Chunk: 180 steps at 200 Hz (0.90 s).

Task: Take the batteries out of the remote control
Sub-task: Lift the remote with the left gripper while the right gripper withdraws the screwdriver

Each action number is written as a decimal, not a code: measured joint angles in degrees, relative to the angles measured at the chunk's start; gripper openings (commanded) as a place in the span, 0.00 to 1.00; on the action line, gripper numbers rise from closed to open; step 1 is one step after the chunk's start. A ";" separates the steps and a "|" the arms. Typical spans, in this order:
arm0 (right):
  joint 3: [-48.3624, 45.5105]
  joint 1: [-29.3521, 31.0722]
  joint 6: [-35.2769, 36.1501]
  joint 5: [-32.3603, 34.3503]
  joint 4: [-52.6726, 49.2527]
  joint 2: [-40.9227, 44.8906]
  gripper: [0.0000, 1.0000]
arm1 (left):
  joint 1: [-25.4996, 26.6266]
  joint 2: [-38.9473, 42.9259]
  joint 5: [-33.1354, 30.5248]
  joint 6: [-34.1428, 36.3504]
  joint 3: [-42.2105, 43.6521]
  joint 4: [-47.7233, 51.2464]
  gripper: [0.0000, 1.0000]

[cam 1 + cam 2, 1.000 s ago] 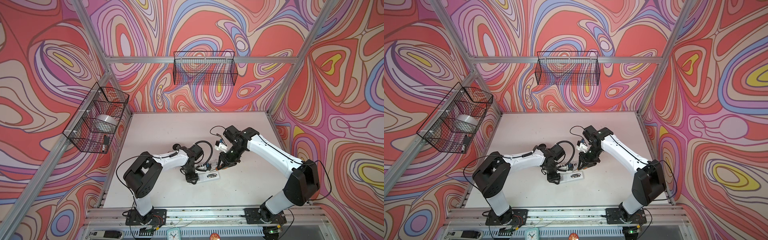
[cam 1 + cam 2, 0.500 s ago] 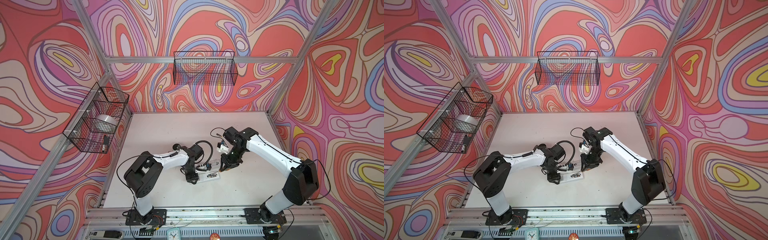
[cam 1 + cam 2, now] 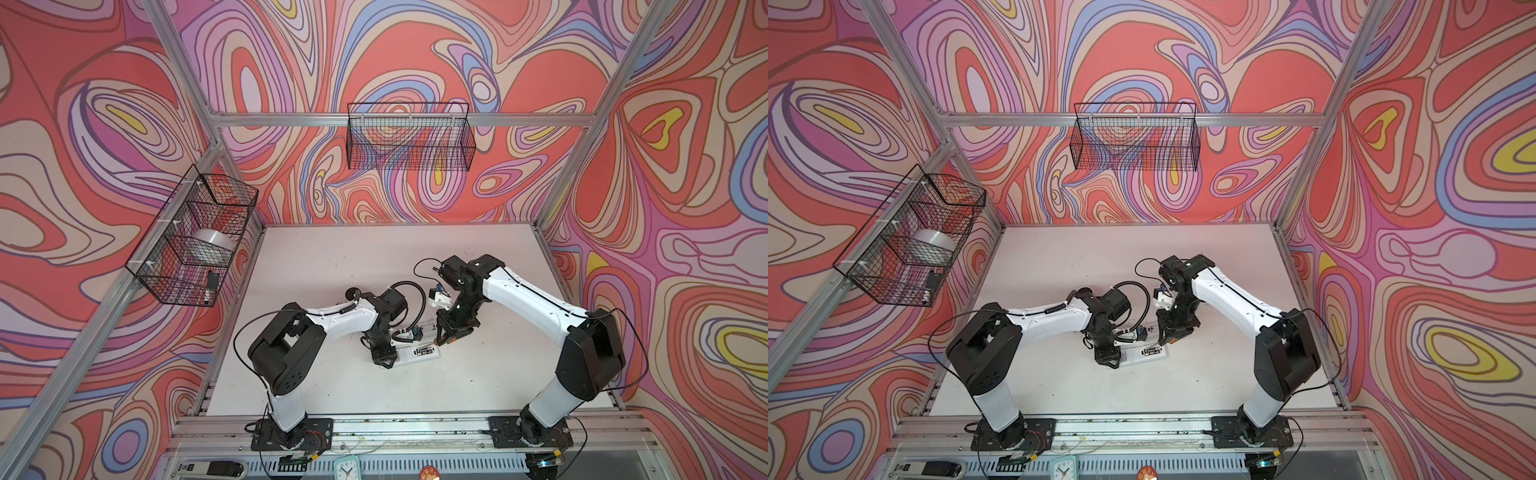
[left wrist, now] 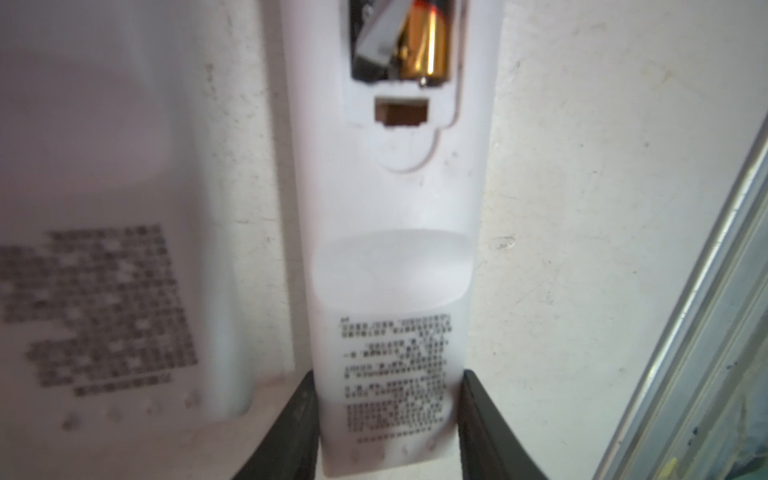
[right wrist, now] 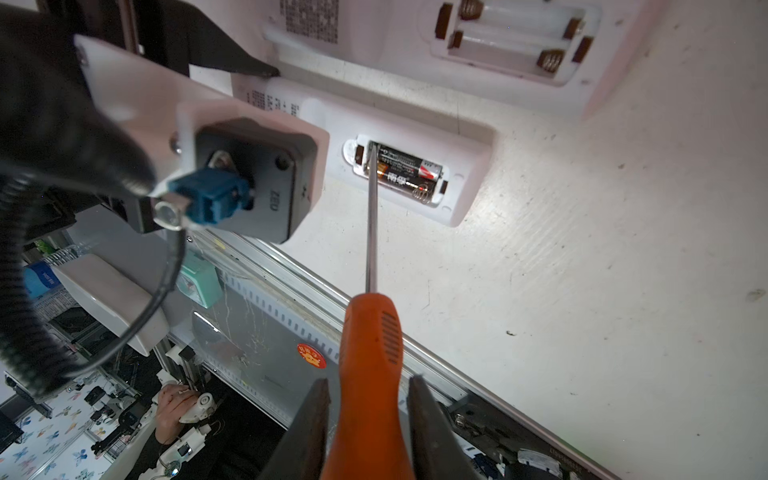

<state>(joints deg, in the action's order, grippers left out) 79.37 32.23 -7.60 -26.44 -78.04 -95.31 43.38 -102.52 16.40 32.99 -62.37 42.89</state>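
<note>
Batteries (image 5: 405, 172), two slim black cylinders, one with a gold-yellow end, lie side by side in the open bay of a slim white plastic remote control (image 5: 471, 174), which lies back-up on the white table (image 5: 582, 249). The left hand (image 4: 388, 415) is clamped across the remote's printed end, pinning it down. The right hand (image 5: 368, 399) is closed on the orange handle of a steel-shafted screwdriver (image 5: 370, 332), whose flat tip reaches ahead of that hand into the end of the bay nearer the left hand, right at the batteries' ends. Whether the blade is already under one cannot be told. A second, wider white remote (image 5: 515, 37) lies just beyond the left hand with its bay empty, so the step in hand seems to be prying the first cell out of this remote. The next move likely calls for tipping the handle to lever a battery end up against its spring while the left hand keeps the remote from sliding or lifting.
</note>
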 measured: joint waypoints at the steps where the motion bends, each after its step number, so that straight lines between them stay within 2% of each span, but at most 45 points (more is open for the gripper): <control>1: 0.02 0.02 0.02 0.02 -0.02 -0.02 0.00 | 0.00 0.00 0.00 0.00 0.00 -0.02 0.20; 47: 2.71 1.92 0.00 2.67 -2.14 -1.53 0.00 | 0.02 -0.26 -0.09 -0.24 -0.33 0.26 0.19; 97: 9.99 7.19 -3.08 11.78 -8.41 -5.33 0.00 | 0.02 -2.58 -0.57 -2.71 -3.52 3.30 0.17; 145: 18.23 10.21 -7.89 25.70 -16.37 -9.35 0.00 | 0.15 -5.62 -2.97 -6.27 -7.78 7.43 0.15; 180: 22.23 10.51 -10.56 26.67 -17.14 -9.55 0.00 | 0.20 -6.19 -3.96 -8.41 -8.63 8.31 0.18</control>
<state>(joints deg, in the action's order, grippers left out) 101.60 42.74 -18.15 0.23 -95.18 -104.86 43.57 -108.71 12.45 24.58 -71.00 51.20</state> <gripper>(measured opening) 0.316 0.476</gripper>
